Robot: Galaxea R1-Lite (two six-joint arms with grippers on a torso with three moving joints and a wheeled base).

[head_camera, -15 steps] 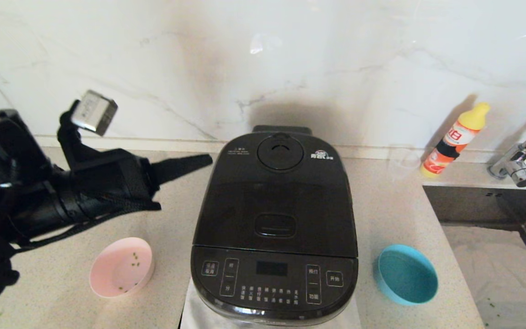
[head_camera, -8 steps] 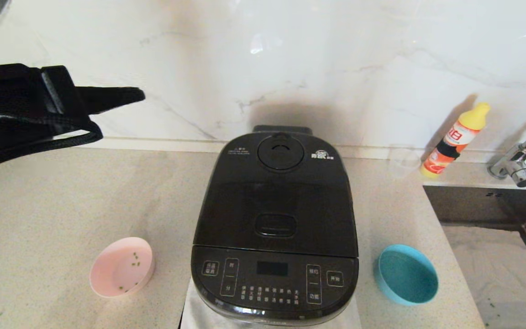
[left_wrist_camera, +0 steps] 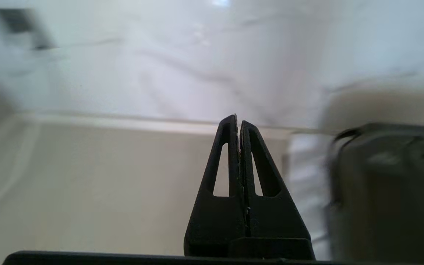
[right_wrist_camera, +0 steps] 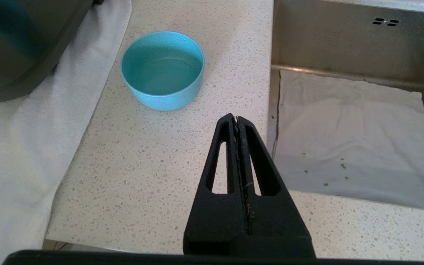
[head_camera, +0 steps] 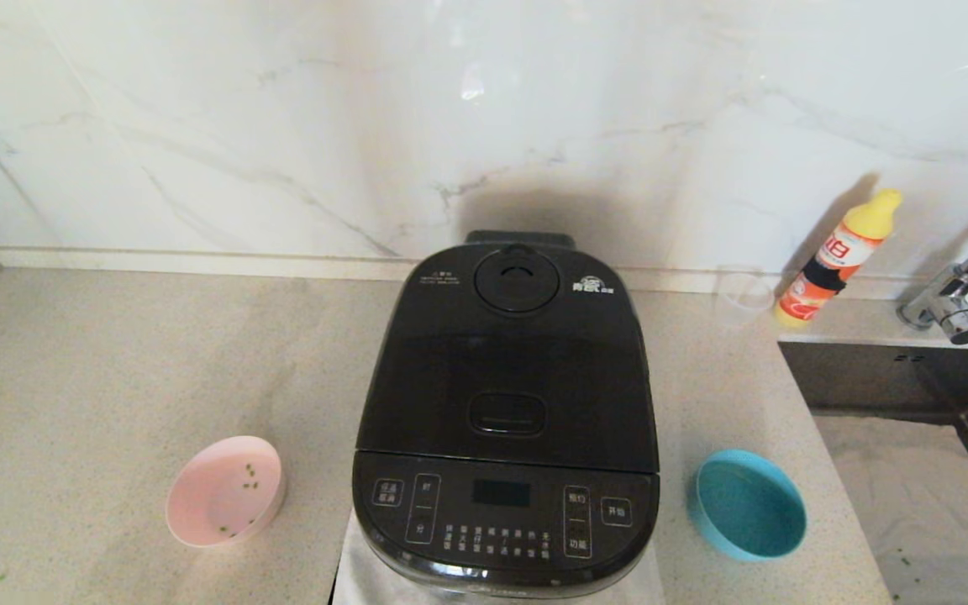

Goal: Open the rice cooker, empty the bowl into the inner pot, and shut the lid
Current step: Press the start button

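Note:
The black rice cooker (head_camera: 507,420) stands in the middle of the counter with its lid (head_camera: 511,370) shut; the inner pot is hidden under it. A pink bowl (head_camera: 225,491) holding a few green bits sits at its left, a blue bowl (head_camera: 749,515) at its right. Neither arm shows in the head view. My left gripper (left_wrist_camera: 238,121) is shut and empty, off to the cooker's (left_wrist_camera: 385,191) left above the counter. Shut and empty too, my right gripper (right_wrist_camera: 236,118) hovers over the counter near the blue bowl (right_wrist_camera: 162,70).
A white cloth (right_wrist_camera: 24,147) lies under the cooker. The sink (head_camera: 912,470), lined with a cloth, is at the right with a tap (head_camera: 954,302). An orange and yellow bottle (head_camera: 837,256) and a clear cup (head_camera: 740,296) stand by the back wall.
My left arm has risen and drawn back leftward out of the head view. The cooker and both bowls have stayed put.

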